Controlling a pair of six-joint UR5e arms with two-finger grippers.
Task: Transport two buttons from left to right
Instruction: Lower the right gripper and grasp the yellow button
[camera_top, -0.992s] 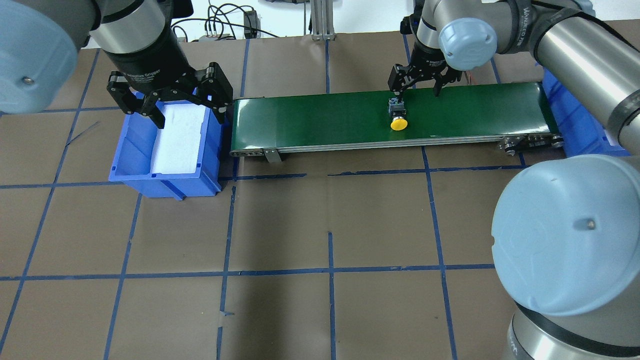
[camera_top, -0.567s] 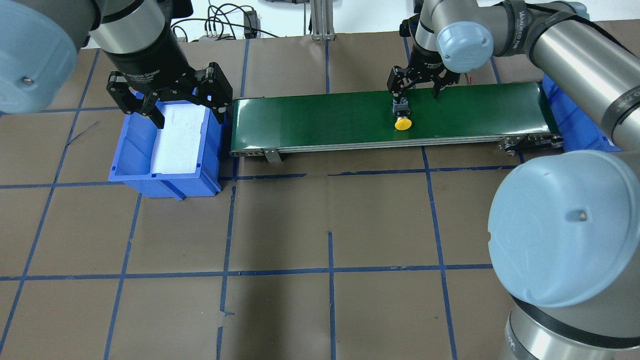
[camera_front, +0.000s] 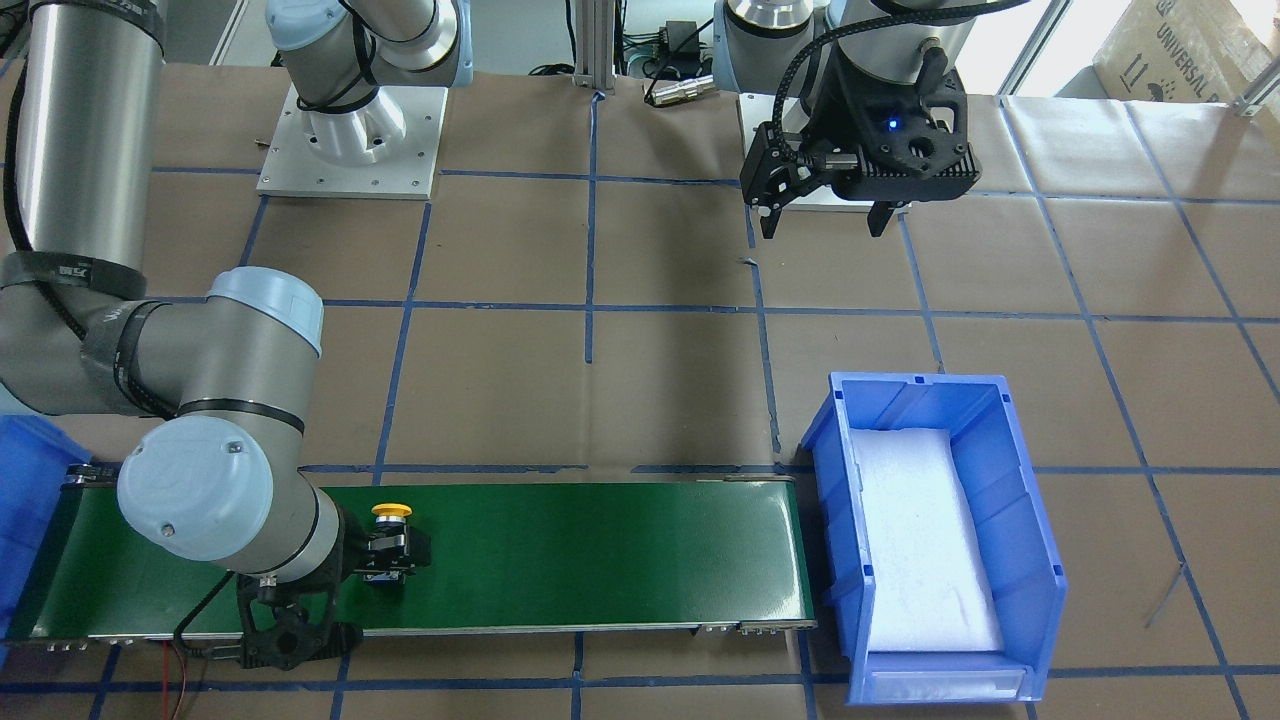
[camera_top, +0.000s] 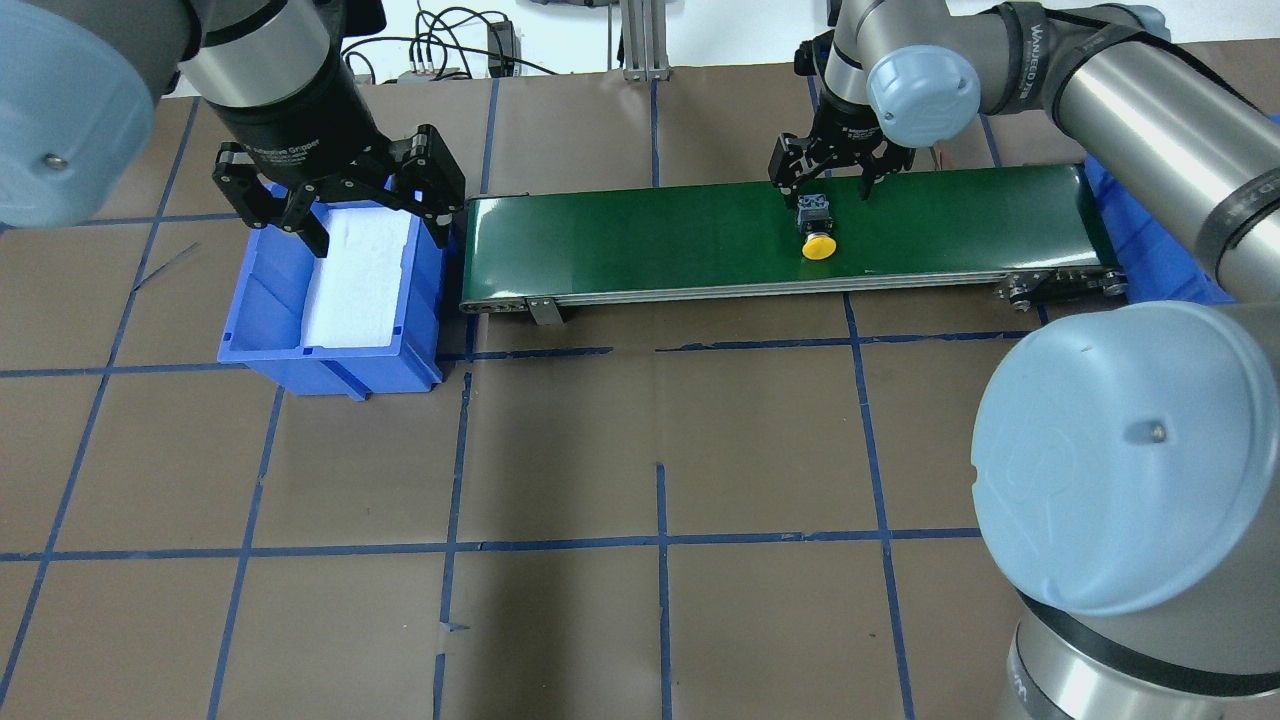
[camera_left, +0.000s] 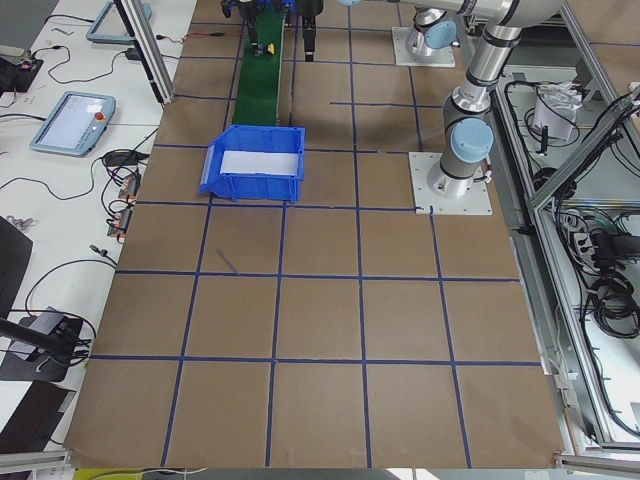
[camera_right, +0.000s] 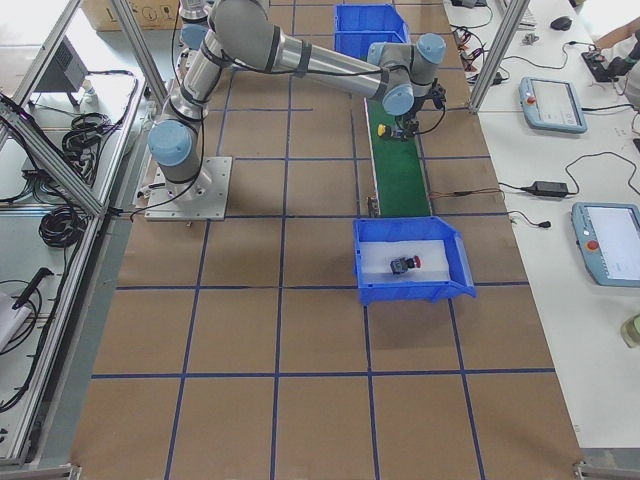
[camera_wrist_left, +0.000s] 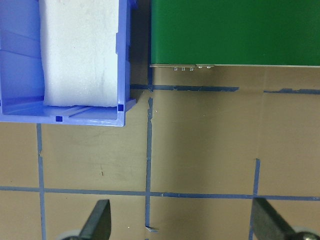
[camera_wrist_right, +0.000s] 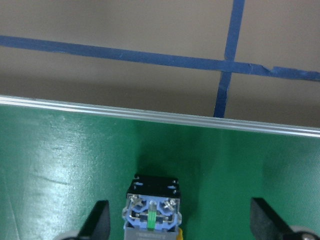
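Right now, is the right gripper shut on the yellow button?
No, the right gripper stands open, its fingers clear of the yellow button on both sides.

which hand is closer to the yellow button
Right. The right hand is open right by the yellow button; the left hand hangs near the blue bin, past the far end of the belt.

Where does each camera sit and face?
Front: across table, facing robot; left pincer open.
Overhead: behind robot, looking down; right pincer open.
Left side: table's left end, looking along it; left arm, left bin.
Right side: table's right end; right arm, red button in right bin.
Left wrist: down onto left bin; fingertips.
Right wrist: down onto yellow button; fingertips.
Shared: front, overhead: yellow button on belt.
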